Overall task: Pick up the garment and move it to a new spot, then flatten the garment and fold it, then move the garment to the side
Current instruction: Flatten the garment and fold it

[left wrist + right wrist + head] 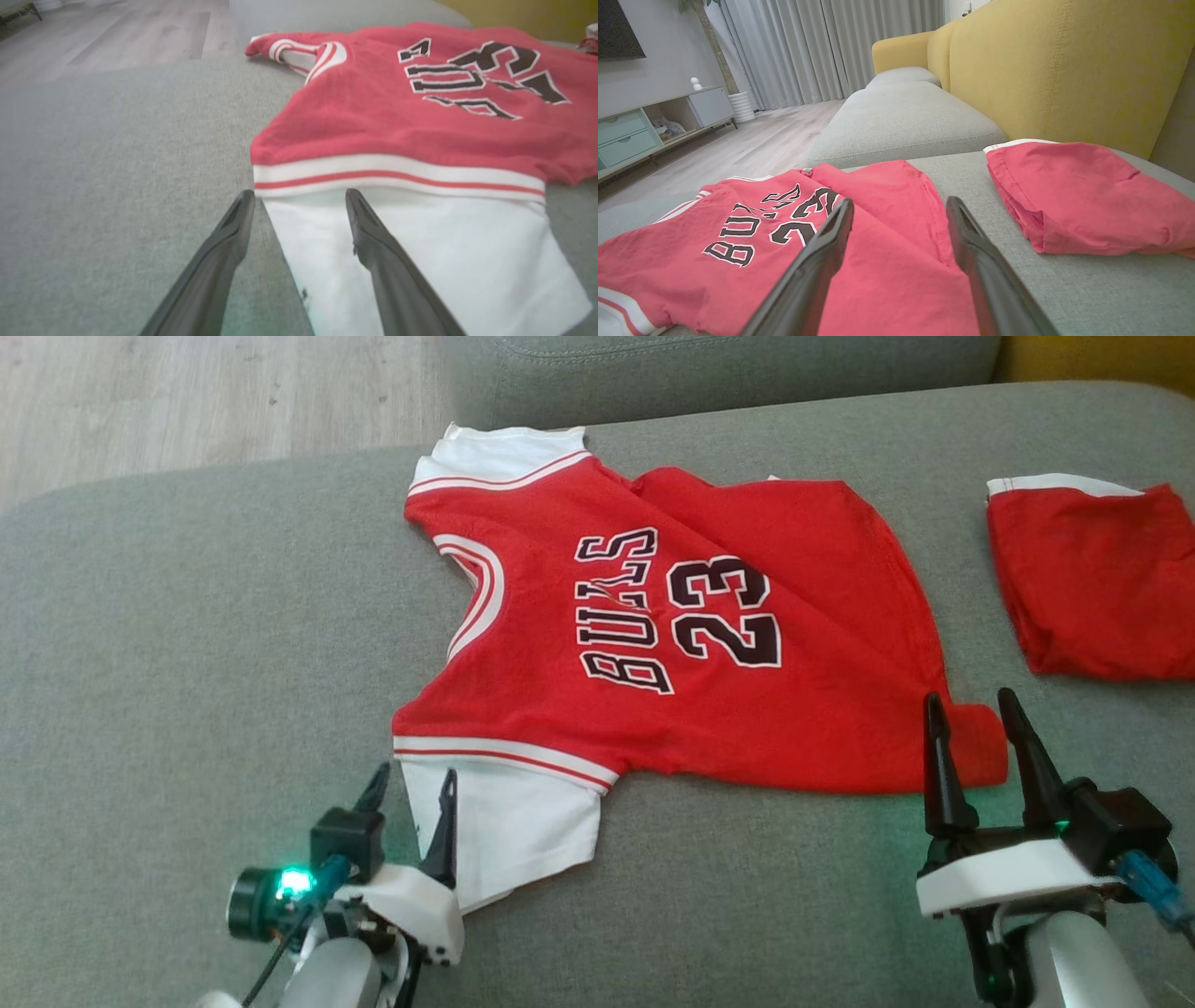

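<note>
The jersey before you lies flat on the grey sofa cushion, long axis left to right, collar pointing left. Your left gripper at its near sleeve and right gripper at the hem both gape empty. Wood floor lies beyond.

The left tool has two long dark fingers that taper to points, set in a white shell with a black block beside it. A stubby black barrel glows green at one end, and a thin black cable trails below it. The right tool is built the same, with a blue plug on its side. Both sit on rounded silver-grey forearms.
</note>
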